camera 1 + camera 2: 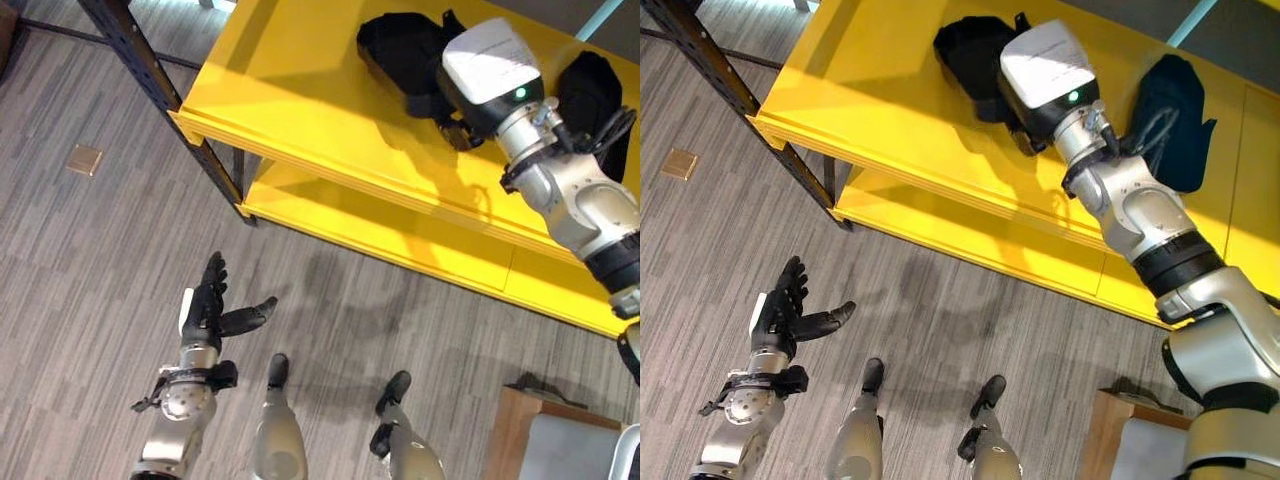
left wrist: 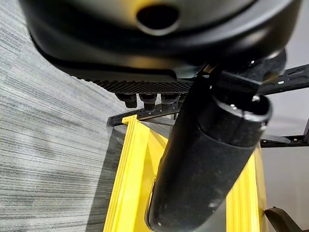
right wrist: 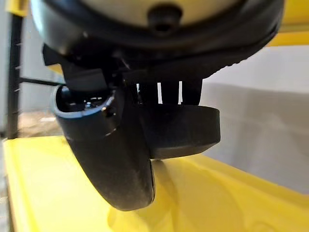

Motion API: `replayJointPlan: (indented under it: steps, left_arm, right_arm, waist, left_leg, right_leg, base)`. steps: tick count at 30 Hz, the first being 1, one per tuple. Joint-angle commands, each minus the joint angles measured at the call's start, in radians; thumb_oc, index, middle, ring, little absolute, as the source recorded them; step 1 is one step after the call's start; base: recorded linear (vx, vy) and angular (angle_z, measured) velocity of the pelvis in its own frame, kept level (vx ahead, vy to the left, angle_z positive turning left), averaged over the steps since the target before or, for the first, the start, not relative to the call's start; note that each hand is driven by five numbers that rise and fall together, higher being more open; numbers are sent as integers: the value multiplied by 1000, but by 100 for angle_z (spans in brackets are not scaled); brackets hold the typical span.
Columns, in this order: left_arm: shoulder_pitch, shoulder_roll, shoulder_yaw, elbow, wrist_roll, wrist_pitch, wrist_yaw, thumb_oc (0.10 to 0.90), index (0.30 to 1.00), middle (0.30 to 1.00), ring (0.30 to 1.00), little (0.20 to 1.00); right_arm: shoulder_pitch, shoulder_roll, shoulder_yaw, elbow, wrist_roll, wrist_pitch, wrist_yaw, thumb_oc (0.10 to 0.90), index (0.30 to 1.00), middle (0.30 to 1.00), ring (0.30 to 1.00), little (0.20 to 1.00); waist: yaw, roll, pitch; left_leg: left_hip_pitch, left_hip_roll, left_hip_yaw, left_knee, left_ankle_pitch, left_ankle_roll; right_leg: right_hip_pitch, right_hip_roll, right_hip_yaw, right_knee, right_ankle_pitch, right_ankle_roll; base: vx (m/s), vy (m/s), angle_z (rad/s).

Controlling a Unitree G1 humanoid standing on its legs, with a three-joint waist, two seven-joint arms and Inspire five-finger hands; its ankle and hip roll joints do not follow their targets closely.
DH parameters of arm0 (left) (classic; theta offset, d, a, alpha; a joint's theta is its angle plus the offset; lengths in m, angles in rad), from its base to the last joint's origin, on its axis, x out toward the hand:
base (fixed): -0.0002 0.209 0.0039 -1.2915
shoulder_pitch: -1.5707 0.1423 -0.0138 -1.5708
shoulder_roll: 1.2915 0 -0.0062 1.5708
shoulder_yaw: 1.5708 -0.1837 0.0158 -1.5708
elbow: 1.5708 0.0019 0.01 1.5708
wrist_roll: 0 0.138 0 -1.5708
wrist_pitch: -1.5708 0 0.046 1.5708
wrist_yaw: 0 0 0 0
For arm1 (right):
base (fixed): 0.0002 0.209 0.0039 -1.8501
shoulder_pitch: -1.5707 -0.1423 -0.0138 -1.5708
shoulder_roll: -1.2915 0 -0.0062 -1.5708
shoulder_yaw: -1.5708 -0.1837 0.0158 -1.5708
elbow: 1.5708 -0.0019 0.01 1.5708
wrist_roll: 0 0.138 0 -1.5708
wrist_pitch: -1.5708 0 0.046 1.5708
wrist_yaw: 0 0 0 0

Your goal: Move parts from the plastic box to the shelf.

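The right arm reaches up and forward over the top board of the yellow shelf [image 1: 300, 90]. The right hand [image 3: 120, 159] holds a black part [image 3: 181, 128] over that board. In the right wrist view the thumb curves down across the near face of the part and the fingers [image 3: 169, 92] run over its top, so the hand is grasping the part just above the yellow surface; whether the part touches the board cannot be told. In the eye views the white wrist housing covers the hand.

The eye views show a second black part [image 1: 1175, 115] on the same board, on the far side of the right forearm, well apart from the shelf's front edge.

The left arm is low, over the grey floor [image 1: 100, 250], well clear of the shelf. The left hand [image 1: 208, 305] is released: fingers straight and pointing toward the shelf, thumb spread to the side, holding nothing. The left wrist view shows the thumb and, past the fingertips, the yellow shelf edge and a dark perforated upright [image 1: 160, 80].

The front lip of the top board runs diagonally across the eye views, with a lower yellow board beneath it. The left portion of the top board is bare. A wooden item [image 1: 515, 425] stands on the floor at the lower right.
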Motion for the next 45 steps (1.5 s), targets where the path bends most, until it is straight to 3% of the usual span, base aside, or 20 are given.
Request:
replayJointPlan:
  steps: [1,8,24,45]
  left_arm:
    - [-34,51,-38,-126,-26,-113,13,900,1000,1000,1000,1000]
    - [-65,39,-55,-108,-40,-116,40,900,1000,1000,1000,1000]
    - [-77,34,-63,-100,-47,-103,68,900,1000,1000,1000,1000]
    - [-83,33,-74,-100,-16,-92,84,900,1000,1000,1000,1000]
  right_arm:
    - [-223,10,-73,35,98,46,-152,400,300,300,300,300]
    - [-201,107,-171,99,243,49,-225,400,300,300,300,300]
    - [-79,275,-329,126,407,34,-297,400,300,300,300,300]
    - [77,329,-451,147,410,43,-373,400,300,300,300,300]
  waist:
    - [19,6,-42]
    - [13,30,-35]
    - [3,50,-20]
    - [-9,63,-10]
  left_leg:
    - [-61,-57,44,-27,77,72]
    - [-80,-71,47,-25,75,80]
    - [-77,-79,46,-36,78,86]
    - [-66,-77,46,-54,83,85]
  right_leg:
    - [144,-92,-17,25,16,129]
    - [129,-103,-16,22,24,131]
    - [128,-107,-16,20,23,130]
    - [129,-102,-21,13,25,132]
  base:
    - [0,13,4]
    - [-3,16,4]
    - [0,0,0]
    - [-4,-4,2]
